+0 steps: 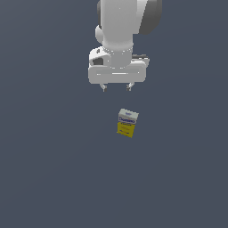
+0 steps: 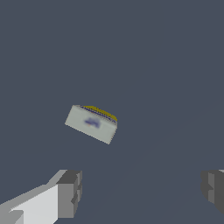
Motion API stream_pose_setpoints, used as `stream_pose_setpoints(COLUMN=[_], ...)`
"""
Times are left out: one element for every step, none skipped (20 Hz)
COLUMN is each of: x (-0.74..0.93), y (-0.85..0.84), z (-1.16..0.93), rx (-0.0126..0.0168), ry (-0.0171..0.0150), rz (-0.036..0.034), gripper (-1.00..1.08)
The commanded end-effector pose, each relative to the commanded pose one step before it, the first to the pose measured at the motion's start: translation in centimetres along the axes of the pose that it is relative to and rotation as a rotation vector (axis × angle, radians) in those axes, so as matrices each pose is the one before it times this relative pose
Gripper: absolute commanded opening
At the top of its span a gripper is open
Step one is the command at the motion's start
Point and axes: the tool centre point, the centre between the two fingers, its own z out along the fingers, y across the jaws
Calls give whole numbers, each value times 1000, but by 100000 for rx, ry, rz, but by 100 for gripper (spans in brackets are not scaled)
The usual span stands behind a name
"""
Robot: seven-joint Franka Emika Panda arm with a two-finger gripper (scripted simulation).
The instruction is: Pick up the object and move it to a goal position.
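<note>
The object is a small box [image 1: 127, 123] with a white top, blue lettering and a yellow lower half. It stands on the dark grey floor, a little tilted, near the middle of the exterior view. My gripper [image 1: 116, 87] hangs above and behind it, apart from it, with its two fingers spread wide and nothing between them. In the wrist view the box [image 2: 92, 124] shows from above, white top with a yellow edge, ahead of the open gripper [image 2: 142, 190].
The white arm [image 1: 122, 26] reaches in from the top of the exterior view. The plain dark grey floor [image 1: 53, 169] surrounds the box.
</note>
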Motion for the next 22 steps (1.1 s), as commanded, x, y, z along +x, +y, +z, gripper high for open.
stream_pose_setpoints(x=[73,45,47,51,55,61,69,76,82,88,94,102,109,116,119,121,122,123,125,126,127,129], y=[-89,-48,-52,-57,-61,-67,-73,-78,-83,-87,-91,-96,-100,-103,-103,-101,-99,-97,-95,-93,-91,-89], z=[177,97,112,127,141,154,166,179,193,207,220,234,248,261,266,266,266,266,267,267,267,267], rx=[-59,-33,-32,-31,-32,-35,-40,-43,-44,-44,-45,-46,-46,-46,-44,-41,-38,-36,-33,-30,-28,-25], ry=[2,14,7,1,-2,0,3,5,4,2,2,2,2,2,2,2,2,3,3,4,5,6], rz=[-1907,-1104,-1243,-1384,-1524,-1664,-1812,-1958,-2103,-2248,-2395,-2542,-2691,-2833,-2880,-2881,-2882,-2883,-2884,-2884,-2884,-2885], gripper=[100,100,100,100,100,100,100,100,100,100,100,100,100,100,100,100,100,100,100,100,100,100])
